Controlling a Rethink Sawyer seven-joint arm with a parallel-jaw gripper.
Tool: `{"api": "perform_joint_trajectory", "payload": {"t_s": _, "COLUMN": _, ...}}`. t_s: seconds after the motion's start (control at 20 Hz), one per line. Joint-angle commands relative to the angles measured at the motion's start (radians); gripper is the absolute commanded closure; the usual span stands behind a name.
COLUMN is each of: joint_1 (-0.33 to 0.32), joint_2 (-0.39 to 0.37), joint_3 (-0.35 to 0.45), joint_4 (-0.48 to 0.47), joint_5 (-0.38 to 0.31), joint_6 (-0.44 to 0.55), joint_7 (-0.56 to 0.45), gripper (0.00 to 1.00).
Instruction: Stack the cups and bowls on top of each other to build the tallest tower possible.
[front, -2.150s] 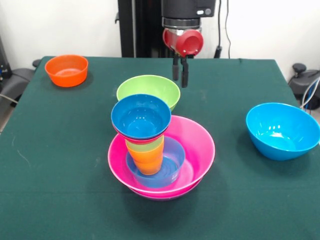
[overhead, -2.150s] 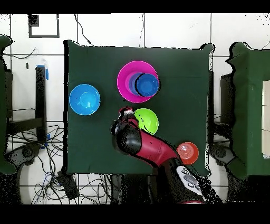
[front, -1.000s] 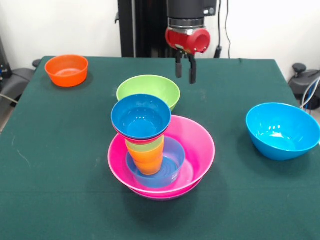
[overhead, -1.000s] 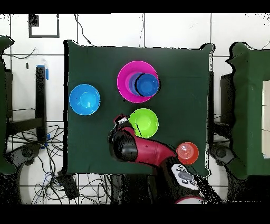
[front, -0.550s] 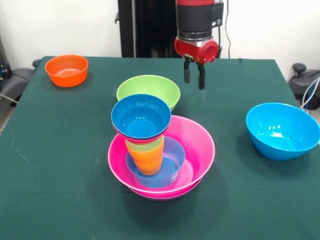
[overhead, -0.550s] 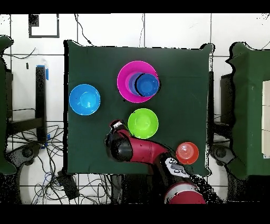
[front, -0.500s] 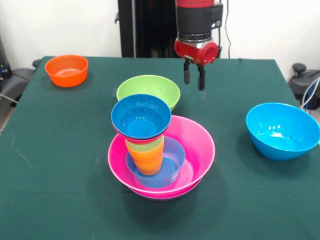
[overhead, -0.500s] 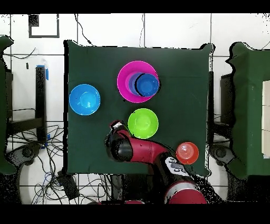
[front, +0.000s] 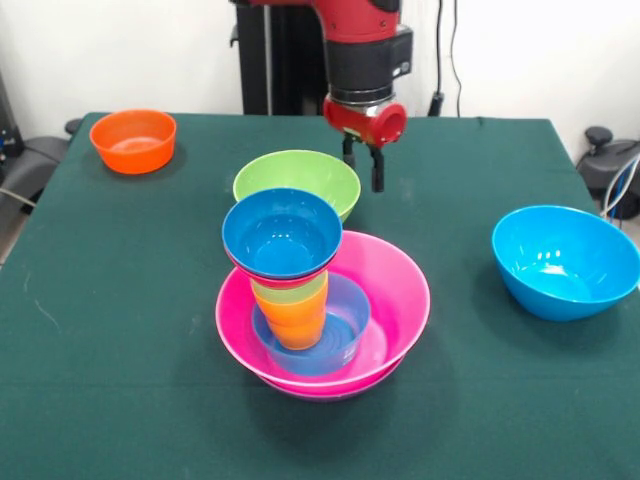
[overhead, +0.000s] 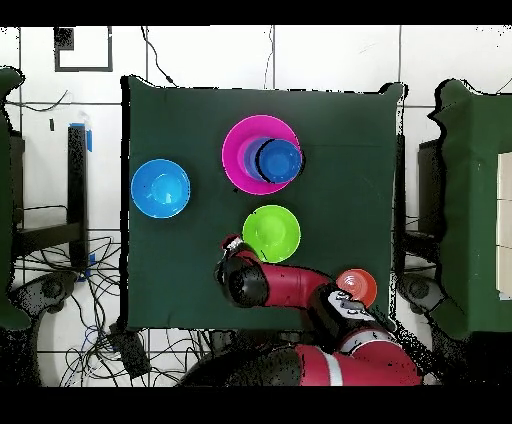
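Note:
The tower stands mid-table: a wide pink bowl (front: 395, 285) (overhead: 240, 150) over a purple bowl (front: 335, 391), holding a light-blue small bowl (front: 347, 318). In that bowl an orange cup (front: 297, 322) carries a light green cup (front: 300, 292), a red rim and a dark-blue bowl (front: 282, 236) (overhead: 282, 160) on top. A lime green bowl (front: 296, 178) (overhead: 272, 232) sits just behind the tower. My gripper (front: 363, 166) (overhead: 231, 244) hangs open and empty beside that bowl's right rim, above the cloth.
A large sky-blue bowl (front: 565, 262) (overhead: 160, 188) stands alone at the right of the front view. A small orange bowl (front: 133, 140) (overhead: 356, 285) sits at the far left corner, partly under the arm in the overhead view. The green cloth table (front: 120, 330) ends near these bowls.
The gripper swung out to the right in the front view, then came back left and lower, ending next to the lime green bowl's rim. The bowls and cups have not moved.

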Motion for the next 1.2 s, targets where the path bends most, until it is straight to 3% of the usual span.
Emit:
{"api": "perform_joint_trajectory", "payload": {"t_s": 0.05, "joint_1": -0.069, "joint_2": 0.104, "joint_3": 0.113, "joint_4": -0.121, "joint_5": -0.142, "joint_6": 0.002, "joint_7": -0.077, "gripper": 0.0}}
{"api": "perform_joint_trajectory", "payload": {"t_s": 0.4, "joint_1": -0.082, "joint_2": 0.149, "joint_3": 0.106, "joint_4": -0.122, "joint_5": -0.213, "joint_6": -0.036, "joint_7": -0.032, "gripper": 0.0}}
{"api": "perform_joint_trajectory", "payload": {"t_s": 0.85, "joint_1": -0.047, "joint_2": 0.179, "joint_3": 0.096, "joint_4": -0.137, "joint_5": -0.226, "joint_6": -0.095, "joint_7": 0.022, "gripper": 0.0}}
{"api": "perform_joint_trajectory", "payload": {"t_s": 1.05, "joint_1": -0.046, "joint_2": 0.134, "joint_3": 0.091, "joint_4": -0.102, "joint_5": -0.222, "joint_6": -0.071, "joint_7": 0.03, "gripper": 0.0}}
{"api": "perform_joint_trajectory", "payload": {"t_s": 1.2, "joint_1": -0.044, "joint_2": 0.045, "joint_3": 0.093, "joint_4": -0.051, "joint_5": -0.203, "joint_6": -0.014, "joint_7": 0.032, "gripper": 0.0}}
